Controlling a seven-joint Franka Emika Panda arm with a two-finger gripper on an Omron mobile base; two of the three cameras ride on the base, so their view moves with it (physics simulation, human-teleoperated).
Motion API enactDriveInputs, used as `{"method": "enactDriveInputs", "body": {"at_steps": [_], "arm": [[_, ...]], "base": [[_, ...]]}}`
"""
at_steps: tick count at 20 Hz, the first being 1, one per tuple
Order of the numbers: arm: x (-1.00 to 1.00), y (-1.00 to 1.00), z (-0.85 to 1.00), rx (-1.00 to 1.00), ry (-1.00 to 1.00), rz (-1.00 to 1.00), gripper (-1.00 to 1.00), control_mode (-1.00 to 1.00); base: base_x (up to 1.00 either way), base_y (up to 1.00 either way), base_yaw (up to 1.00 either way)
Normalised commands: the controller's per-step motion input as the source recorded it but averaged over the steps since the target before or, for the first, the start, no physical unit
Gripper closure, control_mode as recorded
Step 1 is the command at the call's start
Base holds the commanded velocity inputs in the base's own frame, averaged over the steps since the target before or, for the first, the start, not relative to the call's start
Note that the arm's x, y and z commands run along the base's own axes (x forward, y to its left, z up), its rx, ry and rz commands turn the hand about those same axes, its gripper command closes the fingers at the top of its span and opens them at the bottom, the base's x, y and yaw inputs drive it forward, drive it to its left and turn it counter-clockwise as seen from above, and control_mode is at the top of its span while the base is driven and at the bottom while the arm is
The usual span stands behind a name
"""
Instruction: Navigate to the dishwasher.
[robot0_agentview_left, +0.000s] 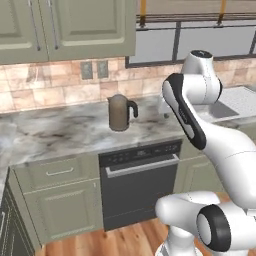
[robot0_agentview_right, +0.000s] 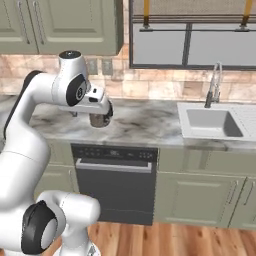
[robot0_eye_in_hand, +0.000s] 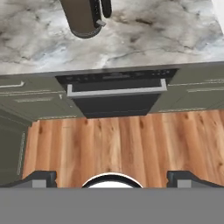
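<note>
The dishwasher (robot0_agentview_left: 140, 186) is a dark grey flat front under the marble counter, with a silver bar handle and a black control strip on top. In the right base view the dishwasher (robot0_agentview_right: 115, 189) stands straight ahead, just left of centre. In the hand view the dishwasher (robot0_eye_in_hand: 114, 97) lies in the upper middle, seen from above over the wood floor. My gripper (robot0_eye_in_hand: 112, 178) is open, its two dark fingertips (robot0_eye_in_hand: 40, 178) far apart with nothing between them. The hand hovers above the wood floor in front of the dishwasher.
A brown kettle (robot0_agentview_left: 120, 112) stands on the marble counter (robot0_agentview_left: 60, 132) above the dishwasher. A sink (robot0_agentview_right: 210, 123) with a faucet (robot0_agentview_right: 214, 85) is set in the counter to the right. Green cabinets (robot0_agentview_left: 60, 200) flank the dishwasher. The wood floor (robot0_eye_in_hand: 118, 144) lies in front.
</note>
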Motion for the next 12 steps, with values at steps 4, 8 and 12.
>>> {"method": "enactDriveInputs", "body": {"at_steps": [4,8,12], "arm": [[0.0,0.0,0.0,0.0,0.0,0.0,-1.0,1.0],[0.0,0.0,0.0,0.0,0.0,0.0,-1.0,1.0],[0.0,0.0,0.0,0.0,0.0,0.0,-1.0,1.0]], "base": [[0.61,0.0,0.0],[0.64,0.0,0.01],[0.55,0.02,0.0]]}}
